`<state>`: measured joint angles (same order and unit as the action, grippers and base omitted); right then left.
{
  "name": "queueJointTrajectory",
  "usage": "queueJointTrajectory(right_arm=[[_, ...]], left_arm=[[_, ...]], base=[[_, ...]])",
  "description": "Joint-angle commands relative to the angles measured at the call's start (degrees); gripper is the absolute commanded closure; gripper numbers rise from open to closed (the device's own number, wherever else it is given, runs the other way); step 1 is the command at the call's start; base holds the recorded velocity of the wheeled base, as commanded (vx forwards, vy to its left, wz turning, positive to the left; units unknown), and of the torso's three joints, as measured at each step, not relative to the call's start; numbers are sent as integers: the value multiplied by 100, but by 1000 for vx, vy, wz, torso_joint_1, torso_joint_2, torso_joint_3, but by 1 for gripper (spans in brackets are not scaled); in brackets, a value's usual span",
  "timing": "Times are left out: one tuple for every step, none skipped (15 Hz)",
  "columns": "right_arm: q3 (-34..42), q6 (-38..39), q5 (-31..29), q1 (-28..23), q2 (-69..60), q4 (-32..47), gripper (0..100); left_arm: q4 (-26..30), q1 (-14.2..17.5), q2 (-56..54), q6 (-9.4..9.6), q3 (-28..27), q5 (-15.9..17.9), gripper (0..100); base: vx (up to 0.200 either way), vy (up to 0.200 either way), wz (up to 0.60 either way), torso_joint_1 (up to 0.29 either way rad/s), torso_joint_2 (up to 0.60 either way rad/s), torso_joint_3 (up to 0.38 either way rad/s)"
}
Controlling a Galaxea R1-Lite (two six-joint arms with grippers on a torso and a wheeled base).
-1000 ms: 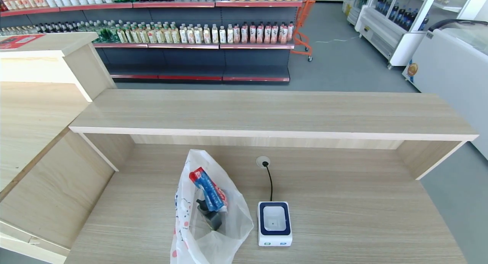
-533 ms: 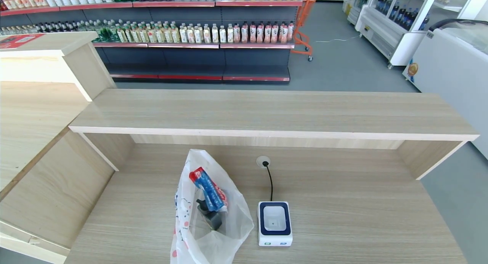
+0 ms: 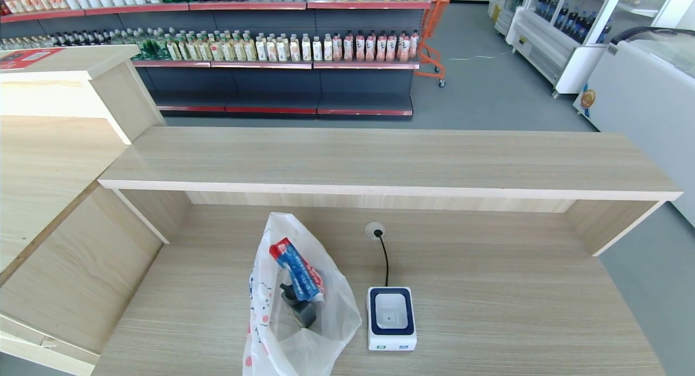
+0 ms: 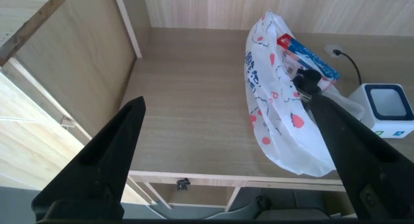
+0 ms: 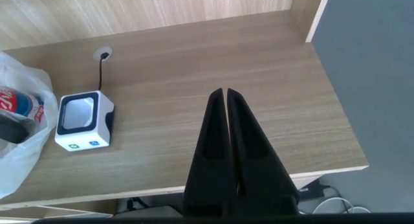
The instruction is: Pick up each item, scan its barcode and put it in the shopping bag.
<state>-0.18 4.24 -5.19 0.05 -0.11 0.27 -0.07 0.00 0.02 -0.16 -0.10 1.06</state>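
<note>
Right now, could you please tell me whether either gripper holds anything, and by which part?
Nothing is held: the left gripper stands open, the right gripper shut on nothing.

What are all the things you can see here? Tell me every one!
shopping bag: one, white with red prints, on the counter, left of the scanner
package: one, blue and red, sticking up out of the bag
dark item: one, inside the bag
barcode scanner: one, white and navy, on the counter
cable: one, black, behind the scanner
counter: one, light wood
drink bottles: many, mixed colours, far shelves
trolley: one, orange, beside the shelves
left gripper: one, black, open
right gripper: one, black, shut
</note>
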Motion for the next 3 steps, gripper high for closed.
queueJointTrajectory(right_arm=[[1, -11, 1, 4, 11, 0, 100], [1, -29, 1, 4, 11, 0, 100], [1, -46, 10, 4, 11, 0, 100]], left_arm=[[-1, 0, -2, -2, 1, -1, 0], [-1, 0, -2, -2, 1, -1, 0], [-1, 0, -2, -2, 1, -1, 0]], base=[[0, 0, 0, 0, 0, 0], [0, 0, 0, 0, 0, 0], [0, 0, 0, 0, 0, 0]])
